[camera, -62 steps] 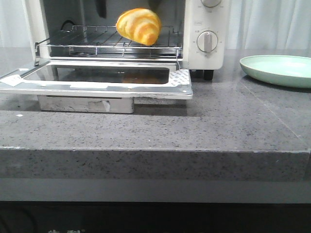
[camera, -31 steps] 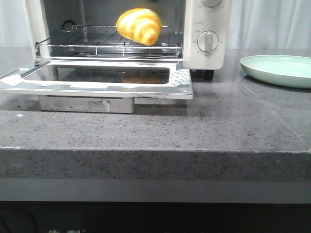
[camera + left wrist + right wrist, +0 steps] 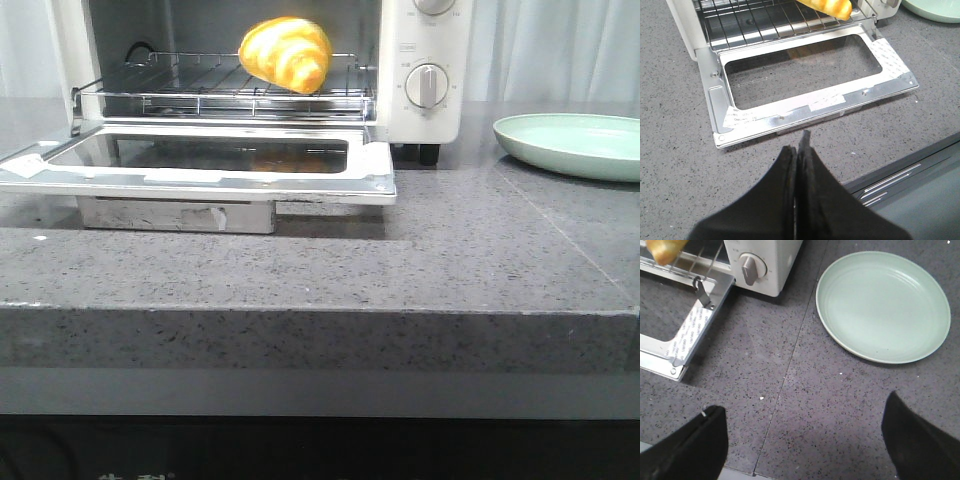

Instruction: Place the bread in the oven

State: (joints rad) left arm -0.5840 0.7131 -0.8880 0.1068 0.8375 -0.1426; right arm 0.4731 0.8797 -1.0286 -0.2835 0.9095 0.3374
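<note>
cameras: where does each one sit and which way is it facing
Front view: low at the counter edge, facing forward at the oven and bread; no robot parts show.
Left wrist view: above the open oven door; shut left gripper shows.
Right wrist view: above the plate; open right gripper shows.
All three share the oven and bread.

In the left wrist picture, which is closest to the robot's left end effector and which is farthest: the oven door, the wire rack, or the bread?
Judging by the left wrist view, from the left end effector, which is shut:
1. The oven door, folded open level above the counter, just ahead.
2. The wire rack, behind the door, inside the oven.
3. The bread, on the rack's far right part.
</note>
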